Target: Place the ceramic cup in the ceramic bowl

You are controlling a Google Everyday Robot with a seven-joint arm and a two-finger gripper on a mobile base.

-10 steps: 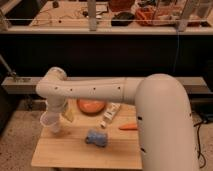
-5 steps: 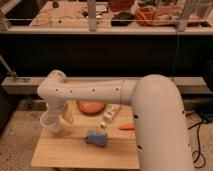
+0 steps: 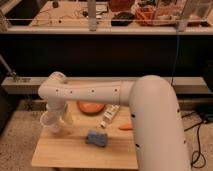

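Pincer (image 3: 56,114) is at the left end of the pale wooden counter (image 3: 75,152), right on the small white tapered ceramic cup (image 3: 50,123); clamped or apart, cannot tell, the white arm hides it; cup is left of the shallow orange-brown ceramic bowl (image 3: 90,107), apart from it, not inside; looks like the grasp stage, transfer to bowl pending; no readable writing anywhere, white rectangular box (image 3: 109,116) included.
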